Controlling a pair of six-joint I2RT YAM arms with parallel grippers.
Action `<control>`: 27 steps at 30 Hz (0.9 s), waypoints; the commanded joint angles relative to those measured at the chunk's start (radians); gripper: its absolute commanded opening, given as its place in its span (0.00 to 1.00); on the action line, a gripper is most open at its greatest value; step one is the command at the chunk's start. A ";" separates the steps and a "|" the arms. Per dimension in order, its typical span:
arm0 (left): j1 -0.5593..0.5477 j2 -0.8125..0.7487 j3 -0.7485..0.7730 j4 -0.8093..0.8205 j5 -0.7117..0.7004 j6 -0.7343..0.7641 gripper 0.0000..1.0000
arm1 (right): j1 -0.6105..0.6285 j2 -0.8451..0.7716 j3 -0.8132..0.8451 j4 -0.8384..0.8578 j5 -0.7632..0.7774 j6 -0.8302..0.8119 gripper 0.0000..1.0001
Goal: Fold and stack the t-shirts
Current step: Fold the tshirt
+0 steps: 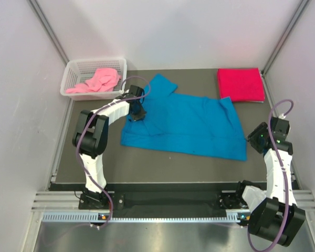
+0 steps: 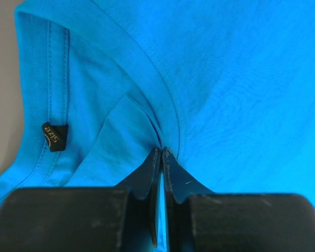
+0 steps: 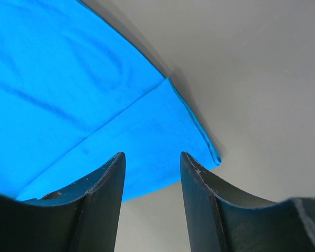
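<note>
A bright blue t-shirt (image 1: 189,126) lies spread on the dark table mat, collar towards the left. My left gripper (image 1: 138,114) is shut on a pinch of cloth just below the collar band (image 2: 162,149); a thin fold of blue shows between the closed fingers, and a small black size label (image 2: 54,135) hangs inside the neck. My right gripper (image 1: 253,138) hovers open over the shirt's lower right corner (image 3: 152,157), with nothing between its fingers. A crimson t-shirt (image 1: 240,84) lies folded at the back right. A pink t-shirt (image 1: 97,81) is bunched in the basket.
The white mesh basket (image 1: 76,65) stands at the back left corner, against the left wall. White walls close in both sides and the back. Bare grey mat (image 3: 262,79) shows to the right of the blue hem.
</note>
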 commanded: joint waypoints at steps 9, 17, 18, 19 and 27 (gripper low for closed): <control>-0.019 -0.019 0.042 0.071 0.018 0.042 0.00 | -0.002 -0.023 0.026 0.025 0.014 -0.017 0.47; -0.040 -0.016 0.059 0.101 0.009 0.063 0.00 | -0.002 -0.014 0.020 0.033 0.011 -0.014 0.47; -0.042 -0.016 0.064 0.100 0.004 0.066 0.00 | -0.002 -0.013 0.019 0.033 0.011 -0.016 0.47; -0.043 -0.013 0.067 0.097 -0.002 0.072 0.00 | -0.002 -0.013 0.020 0.033 0.011 -0.014 0.47; -0.060 -0.010 0.081 0.101 -0.032 0.101 0.00 | -0.002 -0.002 0.017 0.041 0.009 -0.016 0.47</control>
